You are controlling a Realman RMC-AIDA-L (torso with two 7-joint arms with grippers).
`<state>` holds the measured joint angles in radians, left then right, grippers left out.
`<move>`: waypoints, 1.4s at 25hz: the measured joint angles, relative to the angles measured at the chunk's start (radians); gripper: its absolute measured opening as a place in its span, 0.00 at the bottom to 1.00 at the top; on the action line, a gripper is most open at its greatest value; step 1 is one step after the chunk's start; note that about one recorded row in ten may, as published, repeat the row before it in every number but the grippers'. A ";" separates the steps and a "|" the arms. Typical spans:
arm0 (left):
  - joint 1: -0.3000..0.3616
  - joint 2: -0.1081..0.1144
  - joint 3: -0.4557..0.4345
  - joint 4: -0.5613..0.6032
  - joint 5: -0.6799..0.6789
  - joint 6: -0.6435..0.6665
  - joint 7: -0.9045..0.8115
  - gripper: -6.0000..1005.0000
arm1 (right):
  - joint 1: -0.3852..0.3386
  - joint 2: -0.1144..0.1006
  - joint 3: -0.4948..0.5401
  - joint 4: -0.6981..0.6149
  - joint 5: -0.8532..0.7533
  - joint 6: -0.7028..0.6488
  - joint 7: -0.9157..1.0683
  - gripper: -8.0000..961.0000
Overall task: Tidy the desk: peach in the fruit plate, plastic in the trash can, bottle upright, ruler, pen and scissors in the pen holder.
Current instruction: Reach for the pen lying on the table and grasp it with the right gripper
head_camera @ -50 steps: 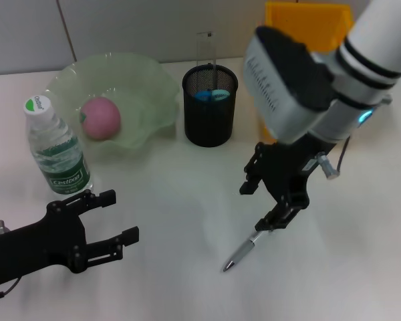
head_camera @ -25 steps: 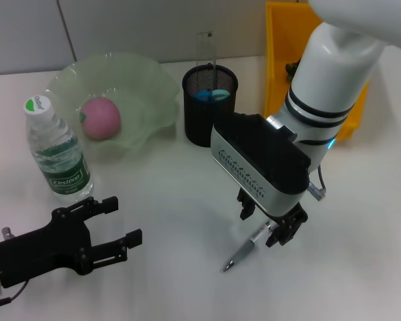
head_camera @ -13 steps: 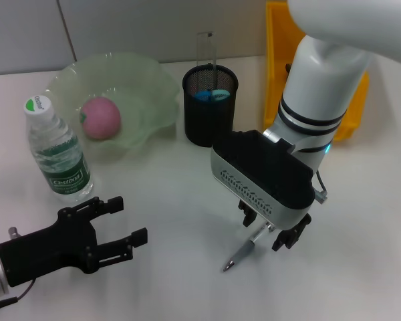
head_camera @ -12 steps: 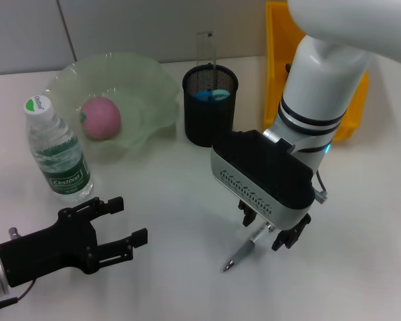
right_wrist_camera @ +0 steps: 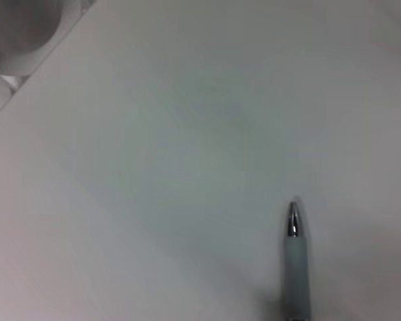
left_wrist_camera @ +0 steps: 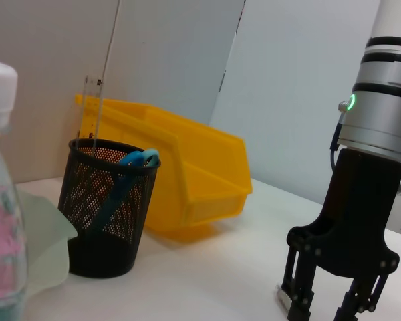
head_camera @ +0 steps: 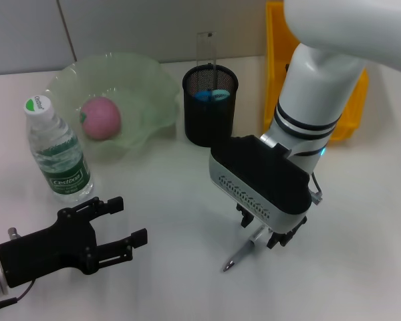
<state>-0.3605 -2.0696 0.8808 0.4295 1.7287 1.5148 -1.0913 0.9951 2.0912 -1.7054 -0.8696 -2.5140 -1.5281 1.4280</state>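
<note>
A silver pen (head_camera: 240, 254) lies on the white desk; the right wrist view shows its tip (right_wrist_camera: 293, 231). My right gripper (head_camera: 264, 234) is down over the pen's rear end, open, with one finger on each side; the left wrist view shows it too (left_wrist_camera: 331, 304). The pink peach (head_camera: 100, 118) sits in the green fruit plate (head_camera: 154, 80). Left of the plate, the bottle (head_camera: 57, 150) stands upright. The black mesh pen holder (head_camera: 210, 120) holds blue-handled scissors (head_camera: 210, 95) and a clear ruler (head_camera: 206, 47). My left gripper (head_camera: 123, 222) hovers open at the front left. A plastic bottle is in view.
A yellow bin (head_camera: 275, 73) stands at the back right, partly hidden behind my right arm; it also appears behind the pen holder (left_wrist_camera: 107, 207) as the yellow bin (left_wrist_camera: 194, 174). A grey wall runs along the desk's far edge.
My right arm swung over the pen and lowered, bringing its fingers down on either side of the pen's rear end. The left gripper shifted slightly right.
</note>
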 joint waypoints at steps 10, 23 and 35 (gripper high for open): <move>-0.003 0.000 -0.004 0.000 0.000 0.001 0.001 0.84 | 0.006 0.000 -0.020 0.015 0.004 0.008 -0.011 0.50; -0.010 0.002 -0.005 0.004 -0.002 0.000 0.001 0.84 | 0.019 0.001 -0.021 0.055 0.014 0.037 -0.027 0.44; -0.017 0.000 -0.005 0.000 -0.006 -0.004 0.001 0.84 | 0.022 0.001 -0.032 0.082 0.016 0.072 -0.054 0.40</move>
<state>-0.3779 -2.0695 0.8758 0.4295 1.7225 1.5106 -1.0907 1.0171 2.0924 -1.7372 -0.7876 -2.4984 -1.4561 1.3743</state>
